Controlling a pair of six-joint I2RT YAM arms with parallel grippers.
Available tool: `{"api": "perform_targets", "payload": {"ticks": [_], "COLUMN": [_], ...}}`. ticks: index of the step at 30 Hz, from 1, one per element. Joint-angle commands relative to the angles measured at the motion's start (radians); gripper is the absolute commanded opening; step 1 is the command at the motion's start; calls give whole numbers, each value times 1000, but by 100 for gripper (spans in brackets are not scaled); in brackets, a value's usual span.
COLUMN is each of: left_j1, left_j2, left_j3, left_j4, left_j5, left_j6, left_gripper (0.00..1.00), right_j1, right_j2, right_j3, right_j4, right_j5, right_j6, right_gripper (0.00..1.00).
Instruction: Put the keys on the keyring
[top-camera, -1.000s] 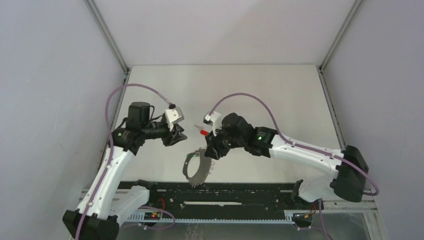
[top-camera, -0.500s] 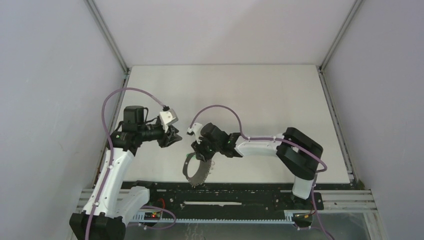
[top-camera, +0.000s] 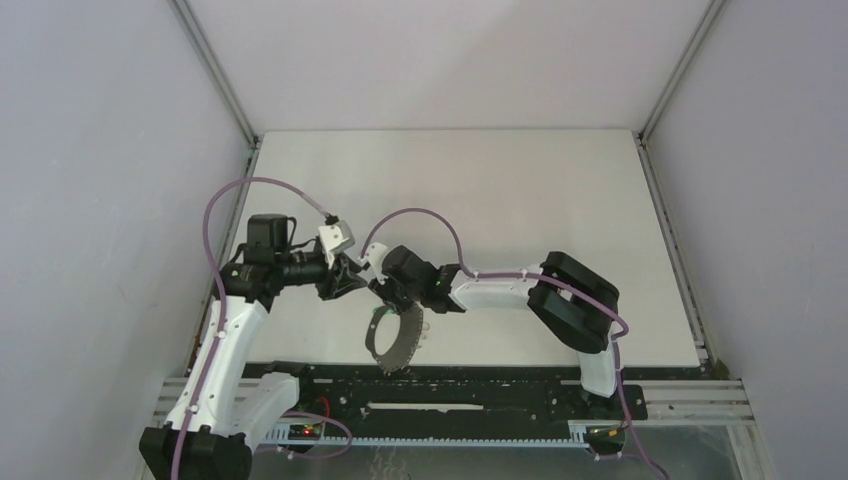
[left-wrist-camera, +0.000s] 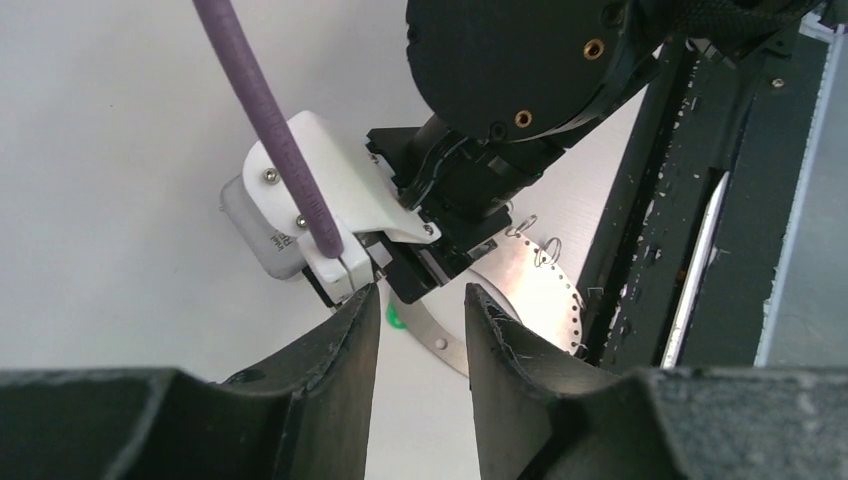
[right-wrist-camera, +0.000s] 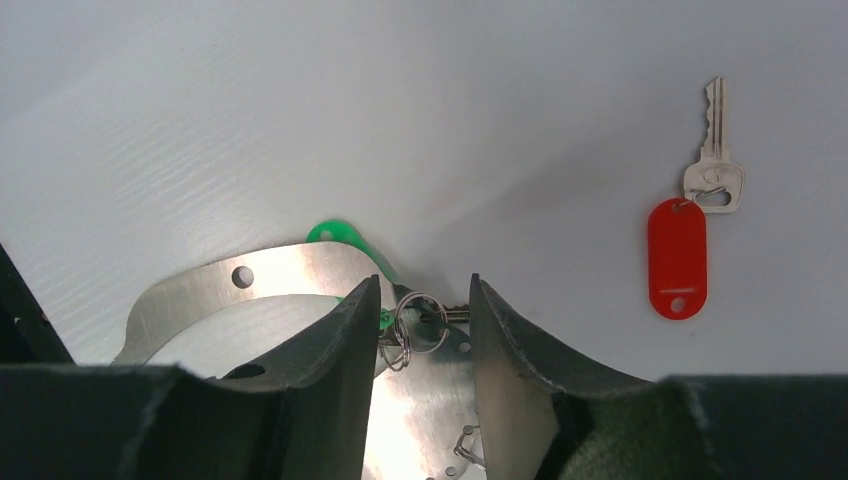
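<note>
Progress on the threading looks slight. In the right wrist view the silver key with a red plastic tag (right-wrist-camera: 677, 255) lies flat on the white worktop (right-wrist-camera: 500, 120). It is well apart from everything else and joined to nothing but its own tag, so that one is plainly left to do.

The keyring (right-wrist-camera: 290, 272), a curved flat band of silver metal with holes along it, lies near the front edge of the worktop, just below the two wrists in the top view. The green plastic tag (right-wrist-camera: 335, 234) of the second key pokes out at the band's outer edge, either touching it or tucked under it. Its key is mostly hidden, and I cannot tell from here whether it is already hooked on.

The right gripper (right-wrist-camera: 424, 290) hangs low over the band with its fingers spread. Small wire split rings (right-wrist-camera: 420, 322) sit in the gap between them, apparently not pinched. The left gripper (left-wrist-camera: 422, 295) is close beside it, fingers likewise spread and holding nothing, pointed towards the right wrist and the green tag.

At best one key is on. The red one needs fetching and threading.
</note>
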Motion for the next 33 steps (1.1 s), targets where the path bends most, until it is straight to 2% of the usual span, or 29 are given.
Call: {"api": "perform_targets", "payload": {"ticks": [1,12,17,24,29,33], "left_j1": [6,7,6,6,6,5], "left_j2": [-18,-22,-24,-22,-20,-16], "left_j3": [15,26,28,28,30,41], "left_j4": [-22,-17,-5,-3,-2,0], "left_j5": [62,68,66,62,65,68], "left_j6": [-1,-19,-40,-41,-45,-47], "left_gripper": [42,41,41,40,40,40], "right_j1": [14,47,51,43,28,6], "right_j2": [16,-18,-7,-28,-58,-163], "right_j3": [35,-15,-14,-28,-53,-121], "right_j4": [-36,-28,-38,-26,-19,80], "right_j5": [40,19,41,55,48,7], "right_j6": [-24,-16,-15,-8,1,9], "right_gripper": [45,44,34,1,0,0]}}
